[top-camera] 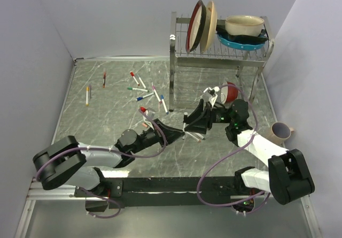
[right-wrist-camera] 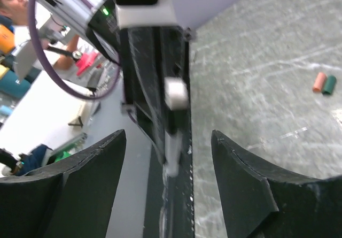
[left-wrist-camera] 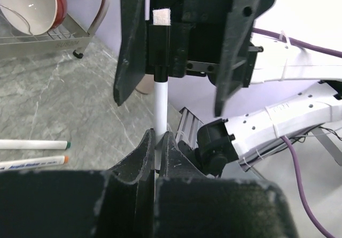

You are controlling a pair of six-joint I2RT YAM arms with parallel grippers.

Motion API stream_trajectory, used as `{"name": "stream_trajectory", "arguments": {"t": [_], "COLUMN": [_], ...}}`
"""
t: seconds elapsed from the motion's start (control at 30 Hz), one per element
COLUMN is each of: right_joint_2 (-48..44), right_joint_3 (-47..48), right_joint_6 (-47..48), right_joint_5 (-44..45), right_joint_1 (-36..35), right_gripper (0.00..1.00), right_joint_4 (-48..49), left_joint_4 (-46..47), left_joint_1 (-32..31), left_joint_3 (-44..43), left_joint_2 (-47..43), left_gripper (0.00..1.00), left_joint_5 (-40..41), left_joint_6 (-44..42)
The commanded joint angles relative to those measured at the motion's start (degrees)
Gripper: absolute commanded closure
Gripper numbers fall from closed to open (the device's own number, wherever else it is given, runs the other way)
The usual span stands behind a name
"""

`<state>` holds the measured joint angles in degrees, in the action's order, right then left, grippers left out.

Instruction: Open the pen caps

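Note:
My left gripper [top-camera: 179,134] is shut on a thin white pen barrel [left-wrist-camera: 158,107], its fingertips [left-wrist-camera: 147,141] pinching the barrel low in the left wrist view. The pen points into my right gripper [top-camera: 194,123], which is open with its jaws wide on either side of the pen's end [right-wrist-camera: 174,144], not touching it. I see a black cap on the held pen. Several capped pens lie on the table at the back, with red [top-camera: 132,75], blue [top-camera: 139,98] and yellow [top-camera: 87,88] caps. Two loose caps, pink [right-wrist-camera: 319,82] and green [right-wrist-camera: 329,84], lie on the table.
A metal dish rack [top-camera: 179,61] with plates and bowls stands at the back right. A red bowl [top-camera: 231,92] sits under it and a mug [top-camera: 281,133] stands at the right wall. Two pens [left-wrist-camera: 32,152] lie just right of my left gripper's fingertips.

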<state>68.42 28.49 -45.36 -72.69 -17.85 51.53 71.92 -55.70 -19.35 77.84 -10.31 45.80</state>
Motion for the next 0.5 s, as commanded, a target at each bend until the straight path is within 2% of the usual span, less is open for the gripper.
{"name": "stream_trajectory", "arguments": {"t": [0.0,0.17,0.47], "right_joint_2": [-0.48,-0.66,0.30], "right_joint_3": [-0.45,-0.54,-0.01], "right_joint_6": [-7.02,-7.72,-7.11], "right_joint_5": [0.97,1.14,0.88], "right_joint_1": [0.09,0.01,-0.70], "right_gripper": [0.31,0.44,0.51], "right_joint_4": [9.82,9.21,6.92], "left_joint_4": [8.68,9.20,10.35], "left_joint_1": [-1.60,-2.30,-3.01], "left_joint_3": [-3.75,-4.64,-3.41], "left_joint_2": [3.19,4.42,1.53], "left_gripper": [0.99,0.99,0.99], "left_joint_5": [3.27,5.55,12.15], "left_joint_6": [-2.47,-3.17,-5.46]}}
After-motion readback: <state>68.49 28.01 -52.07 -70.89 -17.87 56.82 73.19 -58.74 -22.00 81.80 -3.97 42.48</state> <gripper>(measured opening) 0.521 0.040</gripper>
